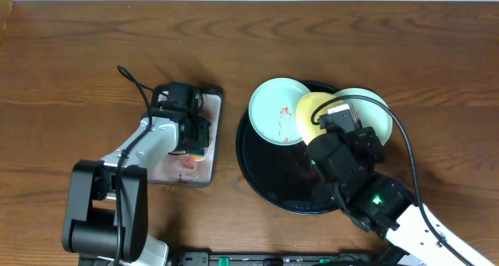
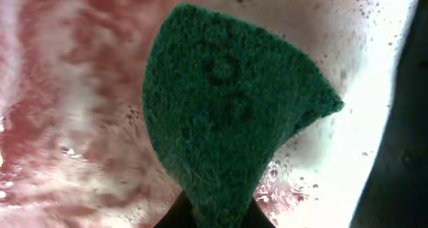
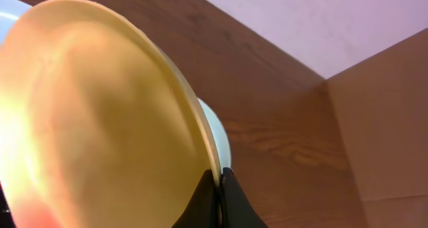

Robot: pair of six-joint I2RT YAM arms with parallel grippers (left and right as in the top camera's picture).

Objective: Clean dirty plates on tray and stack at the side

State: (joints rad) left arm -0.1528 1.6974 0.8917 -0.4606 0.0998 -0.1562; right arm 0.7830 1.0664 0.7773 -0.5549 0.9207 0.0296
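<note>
The black round tray (image 1: 265, 184) sits right of centre. A mint plate (image 1: 274, 110) with red smears leans on its left rim. A second mint plate (image 1: 373, 111) lies at its back right. My right gripper (image 1: 321, 118) is shut on the rim of the yellow plate (image 1: 309, 114) and holds it tilted above the tray; the wrist view shows the plate (image 3: 93, 114) pinched between the fingers (image 3: 219, 178). My left gripper (image 1: 196, 138) is shut on a green scrub sponge (image 2: 227, 114) over the wet, red-stained grey tray (image 1: 209, 168).
The grey rectangular tray (image 2: 60, 121) holds pinkish foamy water. Bare wood tabletop (image 1: 70, 71) spreads to the left and back. A cable (image 1: 136, 85) loops behind the left arm.
</note>
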